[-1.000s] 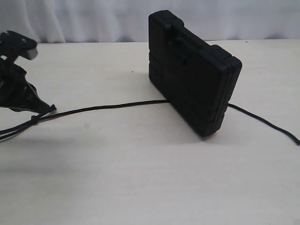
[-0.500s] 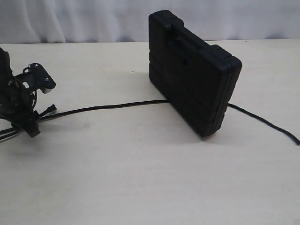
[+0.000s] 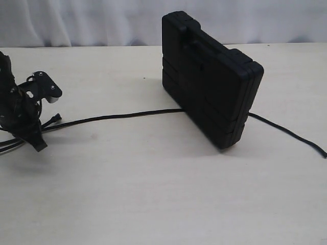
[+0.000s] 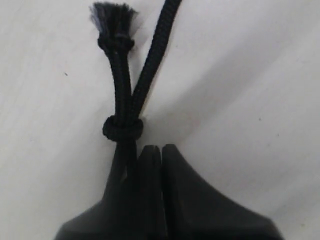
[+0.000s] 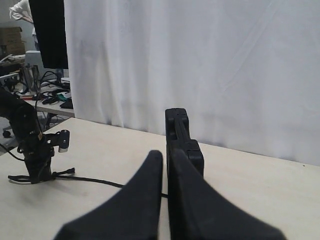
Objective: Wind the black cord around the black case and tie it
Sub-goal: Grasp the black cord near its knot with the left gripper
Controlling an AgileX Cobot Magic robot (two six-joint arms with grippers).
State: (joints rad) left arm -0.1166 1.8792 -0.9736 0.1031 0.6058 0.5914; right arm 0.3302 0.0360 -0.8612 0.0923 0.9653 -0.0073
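a: black case [image 3: 209, 84]?
b: mid-right on the desk [image 3: 153, 194], standing on edge, long axis far-left to near-right.
a: black cord [image 3: 117, 117]?
b: flat on the desk, running left to right, hidden at the case's base. knot [image 4: 123, 128] and frayed end [image 4: 114, 12] by the left hand [image 4: 161, 148].
a: hands?
b: left pressed together, low at the desk, cord alongside one finger, can't tell if caught. right hand [image 5: 164, 155] pressed together, empty, raised.

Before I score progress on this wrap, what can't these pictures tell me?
- Exterior view: the long matte black braided cord at the upright black plastic case, which hides it.
- Exterior view: its right end, cut by the edge.
- Left wrist view: whether the shut left jaws pinch it; they cover it.
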